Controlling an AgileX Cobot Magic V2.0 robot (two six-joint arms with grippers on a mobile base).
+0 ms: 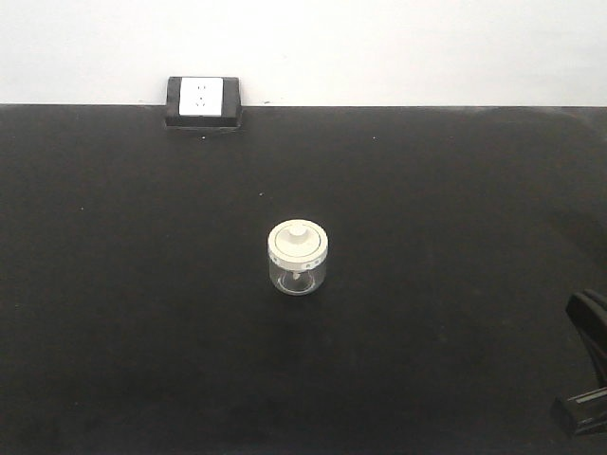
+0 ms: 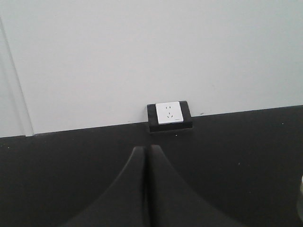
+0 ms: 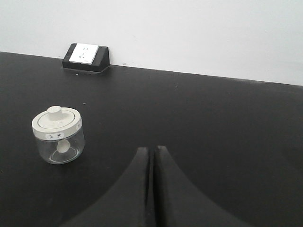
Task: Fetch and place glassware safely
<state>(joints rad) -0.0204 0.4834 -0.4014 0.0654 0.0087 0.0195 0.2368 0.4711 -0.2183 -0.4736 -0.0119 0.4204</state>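
One small glass jar [image 1: 299, 258] stands upright near the middle of a black counter [image 1: 123, 313] in the front view. Its round cream-white lid [image 1: 299, 241] is on, knob pointing up. A white power socket in a black housing [image 1: 202, 101] sits at the far edge of the counter, against a pale wall [image 1: 398, 47]. At the lower right edge, a dark part of my right arm [image 1: 586, 365] just enters the picture, well apart from the jar.

From my left wrist, my left claw [image 2: 146, 149] shows as two black fingers pressed together, holding nothing. Beyond it lie bare counter, then the socket and the wall. A sliver of something pale shows at the right edge; I cannot tell what it is.

From my right wrist, my right claw [image 3: 152, 150] is likewise closed, its fingers together with only a thin seam between them, and empty. The jar stands to the left of it, apart, not touched. A small label with dark marks sits on the lid's rim, and a small white round object shows through the clear glass.
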